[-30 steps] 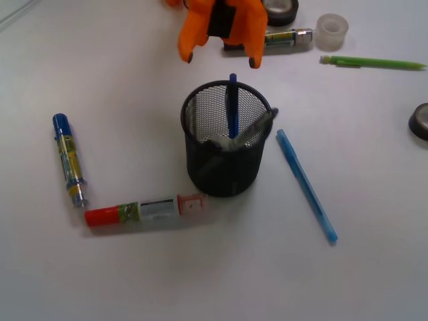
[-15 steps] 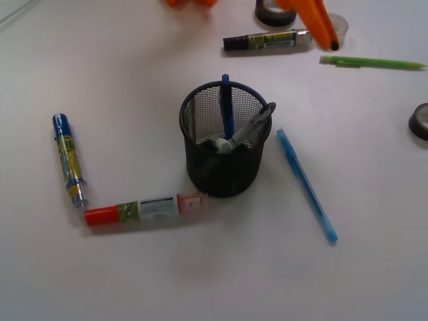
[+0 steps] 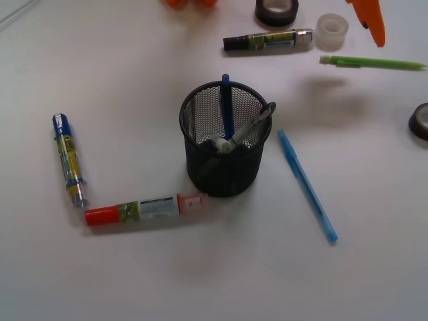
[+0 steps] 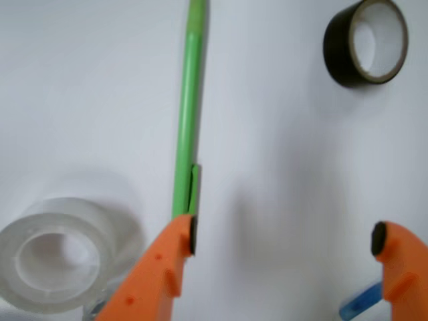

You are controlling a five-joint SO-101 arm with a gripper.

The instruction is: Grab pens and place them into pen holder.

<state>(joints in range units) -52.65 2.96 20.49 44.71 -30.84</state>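
Slim lime green pen (image 4: 186, 134) lying off-centre under the orange gripper (image 4: 284, 241)
Gripper is hovering with jaws spread, empty; pen's long axis is running lengthwise past the left fingertip (image 4: 192, 234), not between both.

The pen holder (image 3: 227, 139) stands upright near the middle of the table (image 3: 200, 281), and all places here are told from it as the front view shows them. Inside it two pens lean: one (image 3: 227, 107) against the far rim, the other (image 3: 251, 127) against the right rim. Just right of the holder a pen (image 3: 306, 184) lies on the table, slanting toward the near right. Touching its near-left foot lies a marker (image 3: 144, 210); farther left lies a second marker (image 3: 69, 159). Behind the holder lies a third marker (image 3: 267, 40), with a tape roll (image 3: 277, 9) beyond it and a clear tape roll (image 3: 332, 31) at its right end. Far right behind lies another pen (image 3: 372, 63), the tool (image 4: 284, 237) above it; another tape roll (image 3: 420, 120) sits at the right edge.
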